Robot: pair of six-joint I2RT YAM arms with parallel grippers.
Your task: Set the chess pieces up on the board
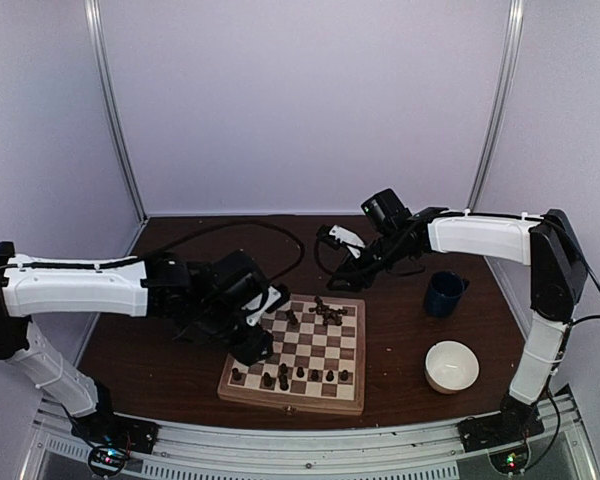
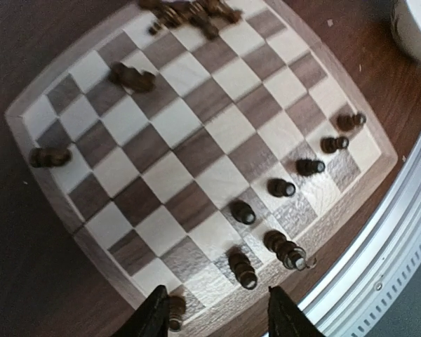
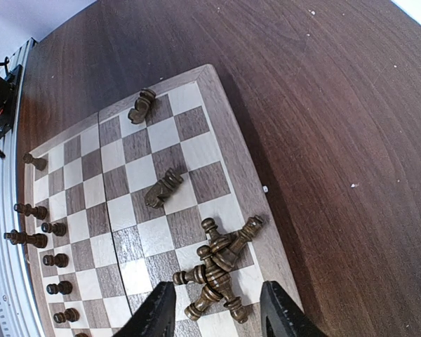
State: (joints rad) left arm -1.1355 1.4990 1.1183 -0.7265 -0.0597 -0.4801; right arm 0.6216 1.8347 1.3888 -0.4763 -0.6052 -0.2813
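Observation:
The board (image 1: 292, 402) lies at the table's near middle. Several dark chess pieces (image 2: 281, 187) stand in a row along its near edge. A pile of lying pieces (image 3: 219, 264) sits at the far right corner, also visible in the top view (image 1: 326, 311). Two knights lie flat on the board (image 3: 163, 188) (image 3: 142, 105). My left gripper (image 2: 217, 319) is open and empty above the board's near left corner (image 1: 254, 348). My right gripper (image 3: 217, 317) is open and empty, hovering above the pile (image 1: 342, 272).
A dark blue mug (image 1: 445, 293) and a white bowl (image 1: 451, 365) stand right of the board. The bowl's rim shows in the left wrist view (image 2: 415, 28). A metal rail (image 1: 310, 440) runs along the near edge. Black cables (image 1: 240, 228) run along the arms.

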